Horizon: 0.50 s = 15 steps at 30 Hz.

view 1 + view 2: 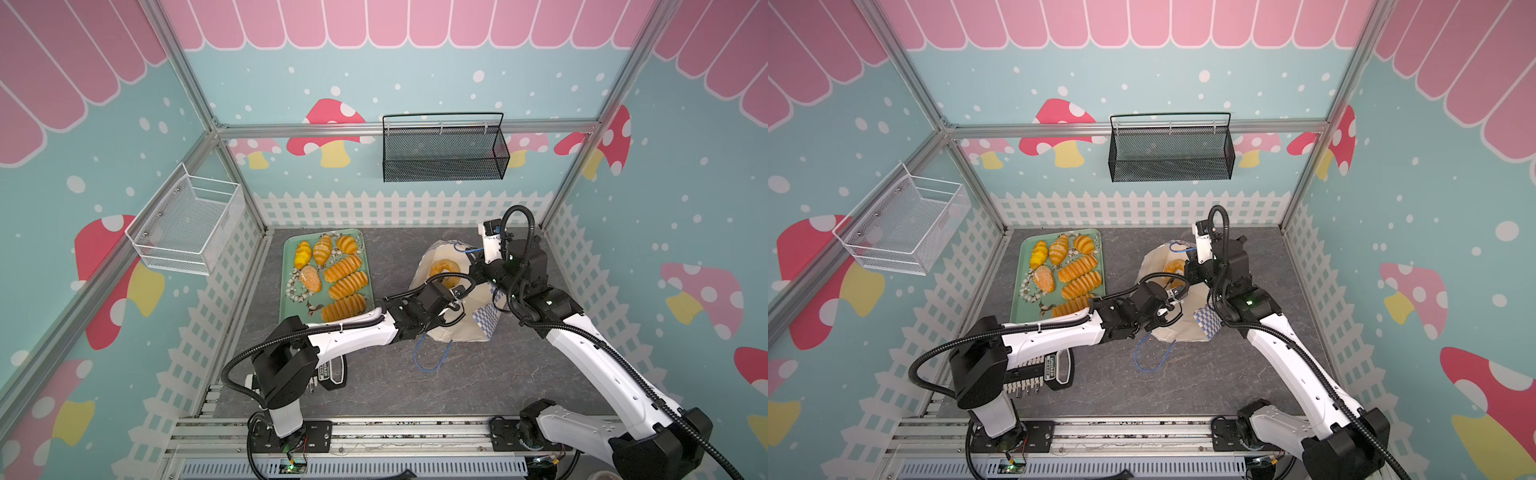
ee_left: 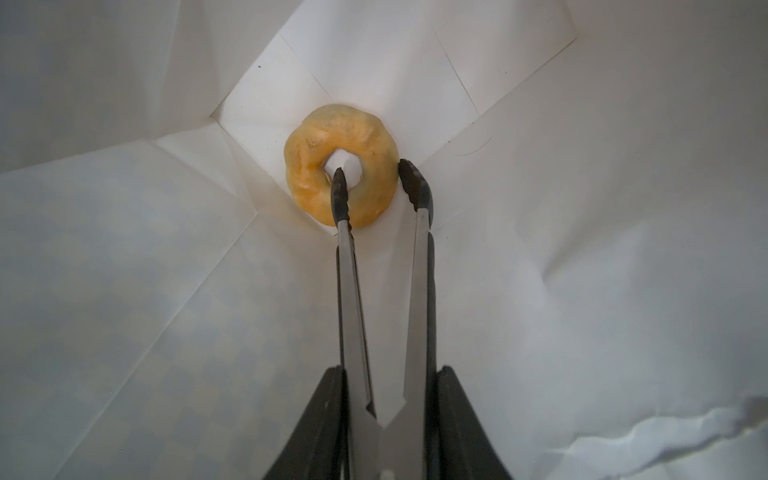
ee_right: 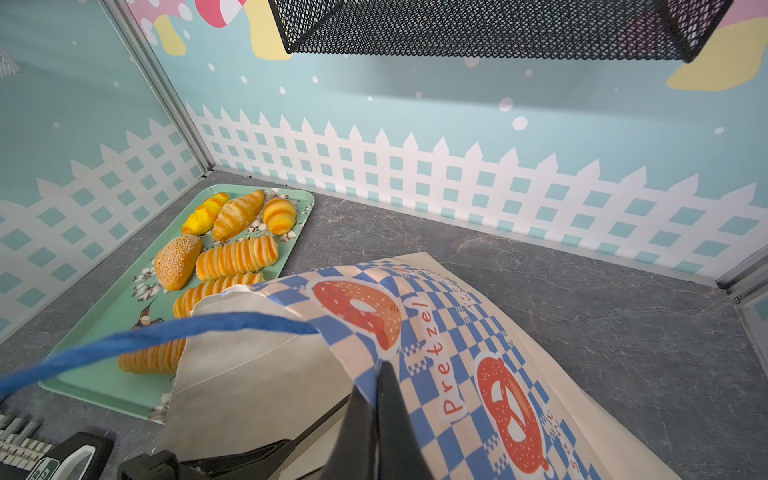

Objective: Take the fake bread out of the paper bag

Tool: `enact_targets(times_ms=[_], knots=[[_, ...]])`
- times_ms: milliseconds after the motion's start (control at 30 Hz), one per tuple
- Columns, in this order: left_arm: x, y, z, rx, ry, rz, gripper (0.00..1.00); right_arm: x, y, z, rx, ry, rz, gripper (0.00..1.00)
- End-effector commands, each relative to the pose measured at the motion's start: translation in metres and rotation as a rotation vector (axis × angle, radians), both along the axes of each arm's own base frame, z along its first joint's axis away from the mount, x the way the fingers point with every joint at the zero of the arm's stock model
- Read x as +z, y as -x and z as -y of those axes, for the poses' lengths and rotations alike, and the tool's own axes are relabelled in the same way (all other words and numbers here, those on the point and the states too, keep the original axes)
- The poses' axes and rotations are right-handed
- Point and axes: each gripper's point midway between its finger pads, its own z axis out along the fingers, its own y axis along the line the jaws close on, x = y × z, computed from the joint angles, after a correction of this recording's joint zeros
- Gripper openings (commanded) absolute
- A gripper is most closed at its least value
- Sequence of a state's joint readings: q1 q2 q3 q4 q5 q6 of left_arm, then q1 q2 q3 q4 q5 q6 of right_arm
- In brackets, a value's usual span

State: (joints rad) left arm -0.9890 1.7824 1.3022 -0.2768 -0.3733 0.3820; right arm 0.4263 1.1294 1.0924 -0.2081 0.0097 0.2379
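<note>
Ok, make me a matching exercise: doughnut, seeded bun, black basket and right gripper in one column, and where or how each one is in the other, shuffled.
Things
1. doughnut
2. seeded bun
3. black basket
4. right gripper

Place or state
A. on the green tray
B. hung on the back wall
C. shut on the paper bag at its rim
D. at the bottom of the bag

Pairs: 1-D, 2-A, 3-B, 4-C
</note>
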Motion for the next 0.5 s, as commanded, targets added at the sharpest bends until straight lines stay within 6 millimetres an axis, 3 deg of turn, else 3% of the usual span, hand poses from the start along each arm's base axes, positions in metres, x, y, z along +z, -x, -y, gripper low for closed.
enact_targets(times_ms=[0, 467], knots=[[0.0278, -0.0023, 0.0107, -0.045, 0.053, 0.059, 0.27, 0.0052, -0.0013, -0.0022, 0.004, -0.025, 0.014, 0.0], [0.0346, 0.0007, 0.0153, -0.077, 0.072, 0.069, 0.24, 0.0051, -0.0006, -0.0017, 0.004, -0.025, 0.014, 0.0]])
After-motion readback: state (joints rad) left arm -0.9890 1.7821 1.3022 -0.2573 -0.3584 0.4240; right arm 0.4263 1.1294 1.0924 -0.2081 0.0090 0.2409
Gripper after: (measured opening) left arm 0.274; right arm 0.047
